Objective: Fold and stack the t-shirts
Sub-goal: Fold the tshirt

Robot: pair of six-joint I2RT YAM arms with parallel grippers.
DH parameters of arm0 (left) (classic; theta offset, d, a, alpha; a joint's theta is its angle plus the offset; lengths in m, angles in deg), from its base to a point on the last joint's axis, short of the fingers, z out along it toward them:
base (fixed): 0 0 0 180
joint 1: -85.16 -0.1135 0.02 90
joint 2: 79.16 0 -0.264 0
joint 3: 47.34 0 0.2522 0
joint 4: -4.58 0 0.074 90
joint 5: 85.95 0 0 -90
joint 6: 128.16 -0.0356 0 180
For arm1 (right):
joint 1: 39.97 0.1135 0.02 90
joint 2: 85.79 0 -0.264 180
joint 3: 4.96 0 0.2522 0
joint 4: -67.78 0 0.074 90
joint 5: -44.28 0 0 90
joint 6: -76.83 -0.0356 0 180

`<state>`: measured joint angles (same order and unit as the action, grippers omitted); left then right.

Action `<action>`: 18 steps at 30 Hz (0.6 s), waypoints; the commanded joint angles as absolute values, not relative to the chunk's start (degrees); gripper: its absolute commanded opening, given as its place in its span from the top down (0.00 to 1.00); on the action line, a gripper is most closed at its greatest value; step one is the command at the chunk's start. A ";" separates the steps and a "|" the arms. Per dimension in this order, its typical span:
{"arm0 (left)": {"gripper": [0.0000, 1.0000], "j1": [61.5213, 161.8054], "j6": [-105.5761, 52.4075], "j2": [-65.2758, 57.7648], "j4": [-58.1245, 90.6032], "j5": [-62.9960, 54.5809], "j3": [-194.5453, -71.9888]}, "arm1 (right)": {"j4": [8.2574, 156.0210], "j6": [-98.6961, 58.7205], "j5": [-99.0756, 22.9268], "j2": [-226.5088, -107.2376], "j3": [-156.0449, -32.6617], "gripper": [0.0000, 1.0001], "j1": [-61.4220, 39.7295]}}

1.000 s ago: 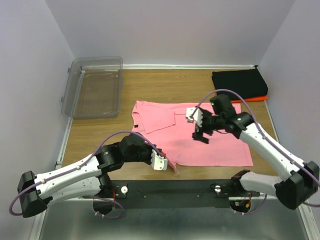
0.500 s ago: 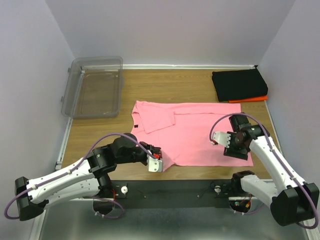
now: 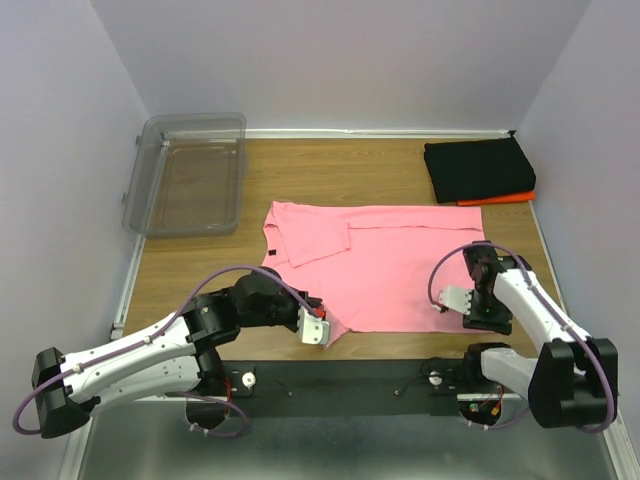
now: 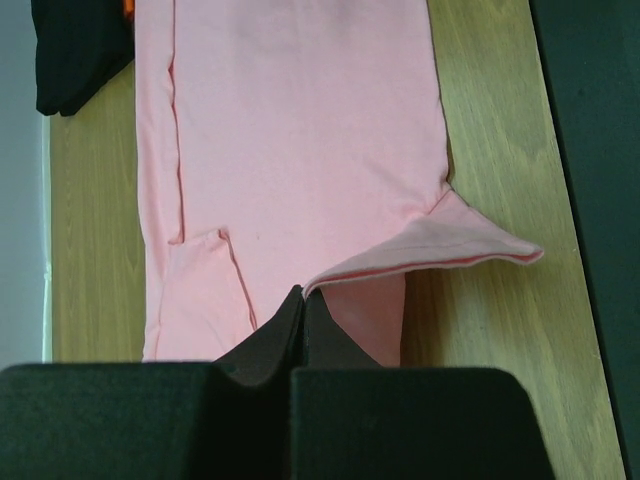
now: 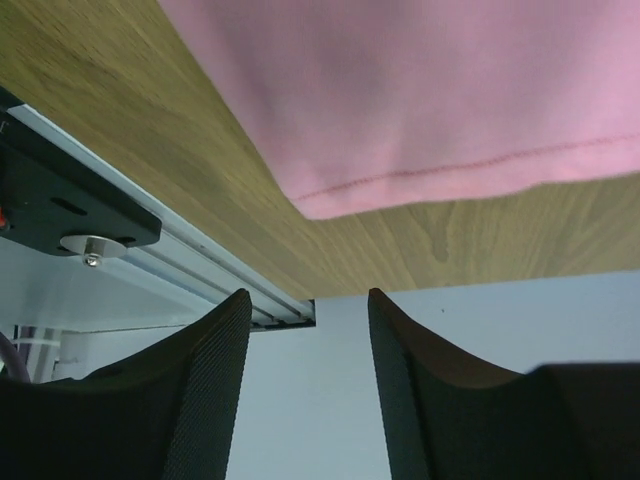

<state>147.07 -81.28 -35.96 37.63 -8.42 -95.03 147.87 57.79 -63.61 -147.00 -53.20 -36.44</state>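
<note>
Judging by the table (image 3: 330,170), you had two done: the black t-shirt (image 3: 475,168) over the orange t-shirt (image 3: 515,197), far right. The salmon-pink t-shirt (image 3: 400,265) lay mid-table, barely folded; your left gripper (image 3: 318,325) pinched its near corner, your right gripper (image 3: 450,300) hung spread, empty.

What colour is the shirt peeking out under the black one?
Orange. The orange shirt shows best in the top external view.

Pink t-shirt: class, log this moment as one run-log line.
left gripper: shut on pink t-shirt, near-left corner lifted | right gripper: open by near-right corner | black t-shirt folded atop orange t-shirt
</note>
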 commanded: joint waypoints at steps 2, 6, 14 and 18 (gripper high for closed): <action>1.00 147.39 -80.88 -36.01 36.54 -7.90 -94.15 | 143.86 61.36 -64.17 -150.65 -50.98 0.44 -38.13; 1.00 147.39 -80.88 -35.66 36.45 -7.81 -94.15 | 141.76 62.85 -63.21 -151.18 -49.57 0.44 -38.65; 1.00 147.30 -80.70 -35.04 36.01 -7.90 -94.23 | 137.97 64.35 -62.24 -153.38 -46.93 0.45 -39.71; 1.00 147.30 -80.70 -35.30 35.92 -7.81 -94.06 | 135.86 64.78 -61.62 -155.57 -47.02 0.45 -39.71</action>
